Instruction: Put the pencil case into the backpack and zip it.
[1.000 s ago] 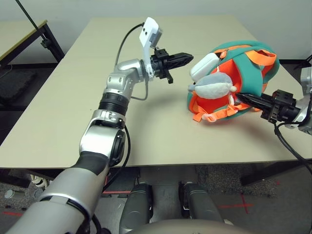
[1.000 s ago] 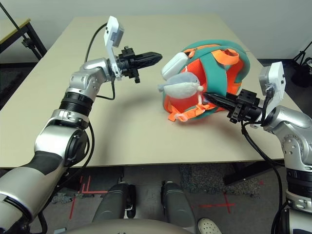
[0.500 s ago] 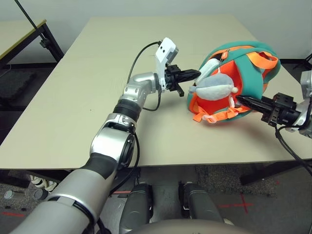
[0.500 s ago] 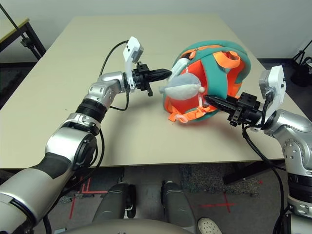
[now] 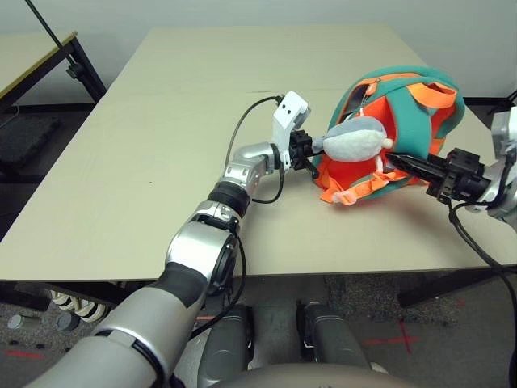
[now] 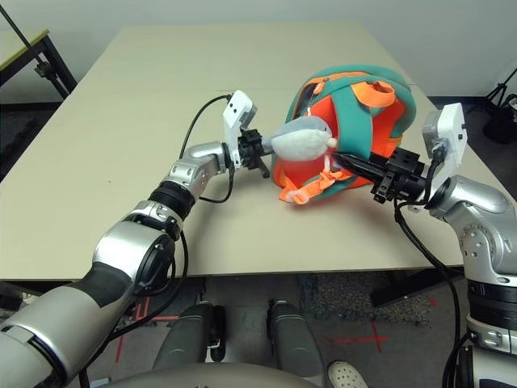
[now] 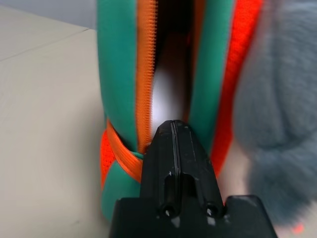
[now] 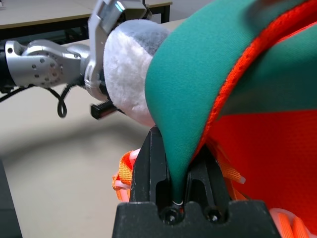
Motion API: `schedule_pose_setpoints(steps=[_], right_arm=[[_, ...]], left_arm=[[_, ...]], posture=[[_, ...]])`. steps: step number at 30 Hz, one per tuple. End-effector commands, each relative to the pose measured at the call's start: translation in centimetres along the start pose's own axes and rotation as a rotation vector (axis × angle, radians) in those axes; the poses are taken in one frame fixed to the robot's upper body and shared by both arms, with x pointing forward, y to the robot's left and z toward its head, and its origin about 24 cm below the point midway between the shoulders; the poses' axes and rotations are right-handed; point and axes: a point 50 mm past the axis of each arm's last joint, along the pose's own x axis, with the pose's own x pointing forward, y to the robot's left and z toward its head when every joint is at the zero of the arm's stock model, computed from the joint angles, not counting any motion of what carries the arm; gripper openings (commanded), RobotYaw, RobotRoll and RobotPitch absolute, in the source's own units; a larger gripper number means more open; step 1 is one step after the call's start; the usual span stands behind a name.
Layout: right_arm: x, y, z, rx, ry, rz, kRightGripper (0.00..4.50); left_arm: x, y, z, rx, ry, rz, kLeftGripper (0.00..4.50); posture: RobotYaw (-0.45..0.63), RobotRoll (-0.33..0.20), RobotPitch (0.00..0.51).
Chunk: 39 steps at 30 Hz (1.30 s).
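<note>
While the right pincer (image 8: 174, 163) stays clamped on a teal fabric edge of the small teal backpack with orange panel and straps (image 5: 420, 97), the left pincer (image 7: 174, 130), fingers pressed together, points into the open zip slot. The flat white hard pencil case (image 7: 168, 94) sits inside that slot, just ahead of the tip. A grey-white plush fish (image 5: 355, 139) hangs beside it over the beige surface (image 5: 153, 153).
</note>
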Motion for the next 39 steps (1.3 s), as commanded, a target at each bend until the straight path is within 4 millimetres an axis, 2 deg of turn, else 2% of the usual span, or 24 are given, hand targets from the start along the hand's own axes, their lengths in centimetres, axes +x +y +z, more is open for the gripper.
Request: schedule_pose_setpoints(steps=[1,3,8,10,12,13,16,20,25,28,33,36,39], right_arm=[[-0.5,0.2,0.0,-0.007,0.037,0.028,0.02],[-0.7,0.2,-0.1,-0.007,0.055,0.035,0.02],[-1.1,0.1,-0.1,-0.002,0.094,0.055,0.02],[-1.0,-0.1,0.1,-0.009,0.107,0.061,0.02],[-1.1,-0.2,0.2,-0.017,0.119,0.066,0.02],[-1.2,-0.2,0.2,-0.024,0.137,0.067,0.02],[-1.8,-0.3,0.4,-0.058,0.207,0.061,1.0],[-2.6,-0.7,1.8,-0.073,0.233,0.061,2.51],[-2.9,-1.2,2.6,-0.089,0.239,0.057,4.45],[-2.6,-1.2,2.5,-0.085,0.228,0.058,4.48],[-1.8,-1.2,2.1,-0.073,0.19,0.041,4.48],[-1.4,-1.2,1.9,-0.067,0.181,0.044,4.48],[-1.1,-1.1,1.6,-0.06,0.175,0.042,4.48]], left_arm=[[-3.9,1.2,1.5,-0.02,-0.024,0.026,0.38],[-6.0,1.6,1.9,-0.003,-0.006,0.063,0.97],[-11.2,2.3,3.0,0.02,0.019,0.204,2.98],[-13.8,2.8,3.4,0.031,0.002,0.318,3.73],[-15.2,3.0,3.7,0.035,-0.015,0.398,4.5],[-16.0,3.2,3.9,0.045,-0.032,0.46,4.5],[-18.1,3.7,4.4,0.074,-0.094,0.634,4.5],[-19.7,3.8,4.4,0.094,-0.122,0.762,4.5],[-19.9,3.4,4.0,0.084,-0.111,0.775,4.5],[-19.1,2.8,4.3,0.049,-0.144,0.716,4.5],[-15.6,0.4,5.8,-0.044,-0.219,0.43,4.5],[-13.1,-1.3,6.2,-0.093,-0.19,0.222,4.5],[-11.4,-2.2,6.7,-0.099,-0.145,0.088,4.5]], posture=[[0.01,0.0,0.085],[0.02,0.0,0.088],[0.04,0.0,0.091],[0.04,0.0,0.09],[0.05,0.0,0.091],[0.05,0.0,0.091],[0.07,0.0,0.096],[0.08,0.0,0.103],[0.08,0.0,0.105],[0.08,0.0,0.107],[0.08,0.0,0.107],[0.07,0.0,0.103],[0.06,0.0,0.1]])
